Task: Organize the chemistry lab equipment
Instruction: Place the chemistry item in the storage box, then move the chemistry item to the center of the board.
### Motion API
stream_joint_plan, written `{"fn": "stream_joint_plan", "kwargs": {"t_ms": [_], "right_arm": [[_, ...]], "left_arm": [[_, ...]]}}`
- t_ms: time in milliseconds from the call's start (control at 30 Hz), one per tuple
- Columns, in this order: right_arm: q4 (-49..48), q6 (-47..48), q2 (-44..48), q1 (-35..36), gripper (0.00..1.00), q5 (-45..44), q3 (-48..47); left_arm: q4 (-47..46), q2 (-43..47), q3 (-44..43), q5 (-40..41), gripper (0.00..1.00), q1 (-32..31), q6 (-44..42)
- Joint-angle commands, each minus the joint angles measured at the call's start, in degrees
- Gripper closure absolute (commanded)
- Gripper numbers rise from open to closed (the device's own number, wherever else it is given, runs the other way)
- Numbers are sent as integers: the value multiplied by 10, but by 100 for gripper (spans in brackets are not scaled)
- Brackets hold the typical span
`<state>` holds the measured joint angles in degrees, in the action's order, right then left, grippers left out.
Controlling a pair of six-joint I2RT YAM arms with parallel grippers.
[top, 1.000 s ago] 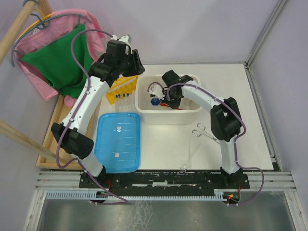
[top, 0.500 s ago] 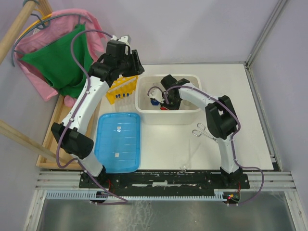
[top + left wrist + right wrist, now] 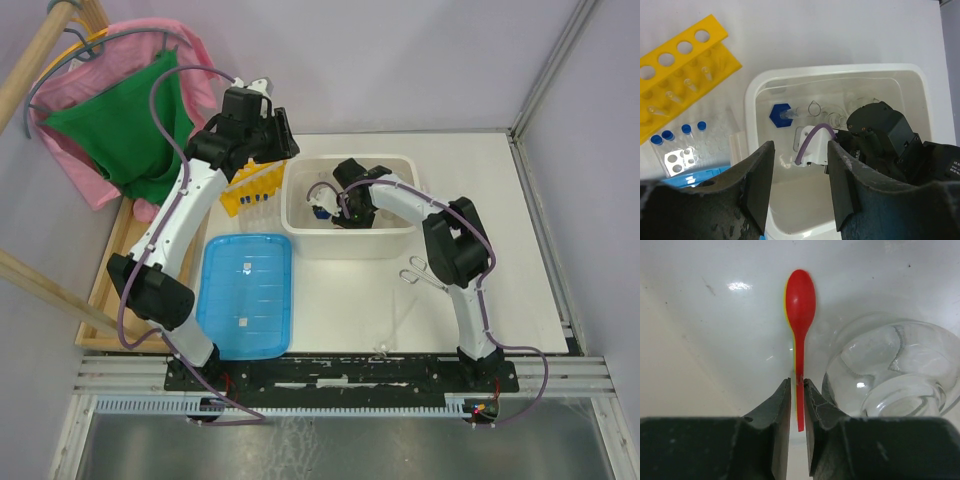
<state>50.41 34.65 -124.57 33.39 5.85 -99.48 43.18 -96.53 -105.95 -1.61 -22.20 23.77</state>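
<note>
Right hand (image 3: 796, 382) is down inside the white tub (image 3: 300, 222), fingers on either side of the thin stem of a red spoon (image 3: 800, 300). The jaws are nearly together with only a sliver of gap. Can't tell whether it's pinching or has let go. The spoon lies flat on the tub floor, bowl pointing away from the hand, with a yellow edge showing along its side (maybe a second spoon under it, can't confirm).

Handling, my read:
- Spoon: light, stiff, smooth plastic. The stem is narrow, so it'll likely pivot in a two-finger pinch. Take it mid-stem, square across, not at the tail end.
- Glass flask (image 3: 890, 370): just beside the right finger, close to touching. It's fragile, round and slick, so any sideways sweep could knock or roll it. Go straight up and down here. To take the flask, grip the neck, not the belly.

Left hand (image 3: 800, 147) is released and holding nothing, hovering by the tub's far-left corner. The yellow rack (image 3: 685, 65) and blue-capped tubes (image 3: 675, 132) sit on the bench (image 3: 500, 200) left of the tub. The tongs (image 3: 420, 272) are on the bench in front of the tub, to its right.
</note>
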Motion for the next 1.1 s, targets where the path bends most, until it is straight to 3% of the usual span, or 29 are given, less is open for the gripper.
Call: {"fn": "stream_joint_plan", "kwargs": {"t_ms": [0, 267, 500, 700, 800, 933, 1067], "right_arm": [[-12, -9, -1, 3, 75, -8, -2], [-12, -28, 23, 3, 72, -19, -18], [6, -44, 123, 3, 66, -18, -50], [-17, -103, 228, -4, 59, -128, -63], [-15, -178, 272, -27, 49, -249, -75], [61, -349, 338, -107, 48, -337, -64], [70, -514, 463, -175, 48, -363, 115]], "left_arm": [[-22, 21, -1, -1, 46, 5, -13], [-22, 24, 0, -3, 46, 5, -12], [-25, 21, 3, -6, 46, 6, -6], [-36, 21, 6, 8, 46, 6, -1], [-53, 24, 10, 6, 46, 6, 5], [-56, 9, 3, -21, 46, 7, 9], [-59, 7, 8, -34, 46, 6, 15]]}}
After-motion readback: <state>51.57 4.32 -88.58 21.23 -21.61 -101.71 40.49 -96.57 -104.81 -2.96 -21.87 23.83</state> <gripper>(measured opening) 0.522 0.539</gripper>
